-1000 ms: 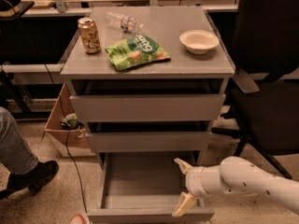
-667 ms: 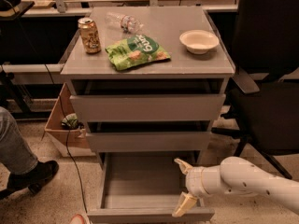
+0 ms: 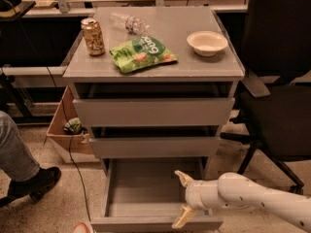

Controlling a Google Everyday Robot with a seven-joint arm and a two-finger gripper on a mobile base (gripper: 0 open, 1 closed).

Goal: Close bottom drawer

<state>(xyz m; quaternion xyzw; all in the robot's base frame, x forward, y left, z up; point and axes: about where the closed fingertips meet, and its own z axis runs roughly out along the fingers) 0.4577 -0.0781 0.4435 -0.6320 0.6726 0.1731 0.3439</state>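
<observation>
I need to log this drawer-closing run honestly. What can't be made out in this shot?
- bottom drawer: its front is cut off by the camera view's lower edge.
- tool: open over the tray's right front corner, hiding it. Whether it touches the drawer cannot be told.
- middle drawer and top drawer: their insides are hidden in shadow under what sits above them.
- can: label too blurred to read.
</observation>
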